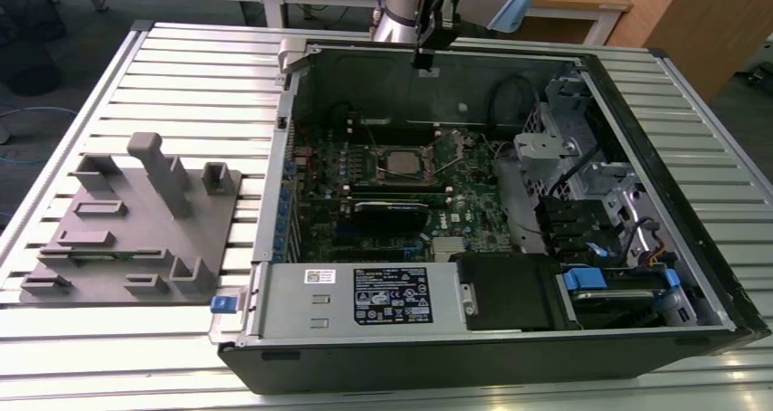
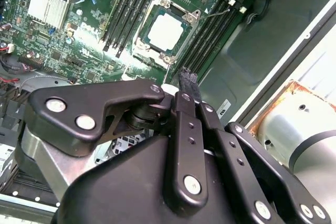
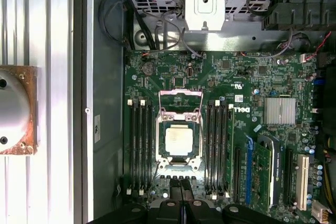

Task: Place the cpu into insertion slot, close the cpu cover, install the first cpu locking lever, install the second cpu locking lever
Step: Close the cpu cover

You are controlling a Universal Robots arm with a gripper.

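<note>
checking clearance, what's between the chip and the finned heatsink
Long black memory slots lie between the chip and the heatsink, seen in the first wrist view.

Silvery cpu [image 3: 178,141], green circuit board [image 3: 236,77], black gripper [image 2: 187,81]

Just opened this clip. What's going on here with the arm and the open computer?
A robot arm's claw hangs shut and empty above the open computer case, over the green board. The chip sits in its square socket. The metal cover looks tipped up at one end of the socket rather than lying over the chip, and a thin wire lever sticks out loose beside it. Nothing is being touched.
</note>
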